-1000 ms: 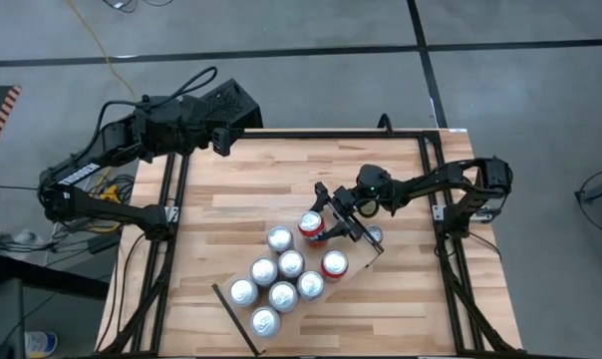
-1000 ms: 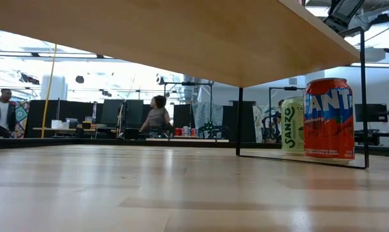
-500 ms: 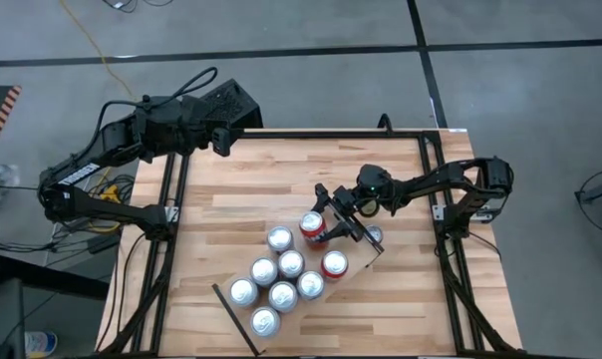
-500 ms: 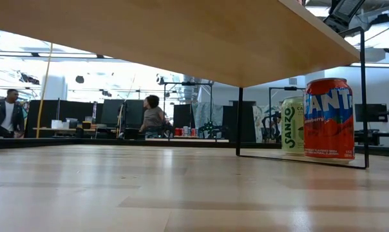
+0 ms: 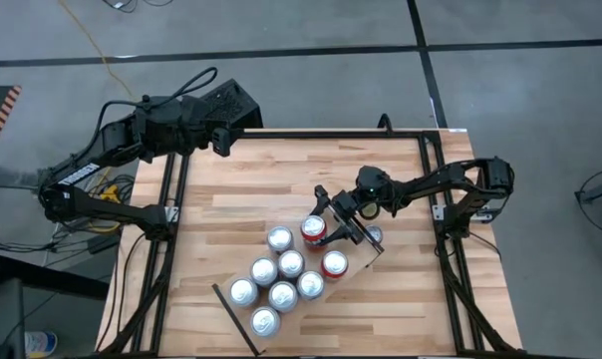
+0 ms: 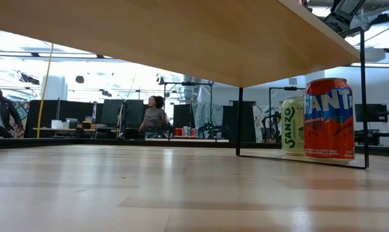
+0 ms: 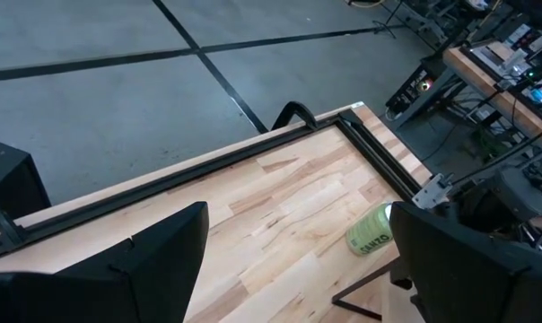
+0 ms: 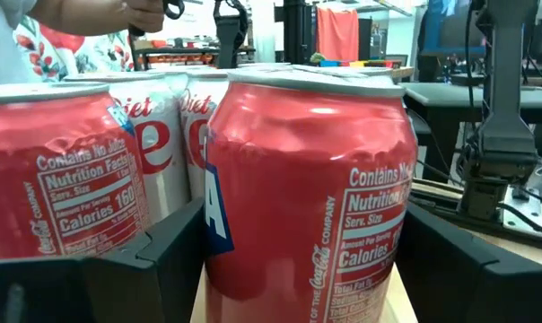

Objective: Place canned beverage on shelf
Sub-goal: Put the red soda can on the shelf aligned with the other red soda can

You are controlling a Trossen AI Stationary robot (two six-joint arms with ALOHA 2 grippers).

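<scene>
Orange can (image 6: 328, 119) reads "FANTA" — green can (image 6: 292, 125) "SANZO" — silver can (image 8: 163, 135) "Diet".

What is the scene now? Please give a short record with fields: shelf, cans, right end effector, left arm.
shelf: pale board raised over the tabletop, holding nine cans
cans on shelf: seven silver-topped, two red, including a red can at the edge
cans under shelf: Fanta can and green can, standing upright
right end effector: open, its fingers on either side of the red can
left arm: waiting at the table's far left corner, left end effector open
</scene>
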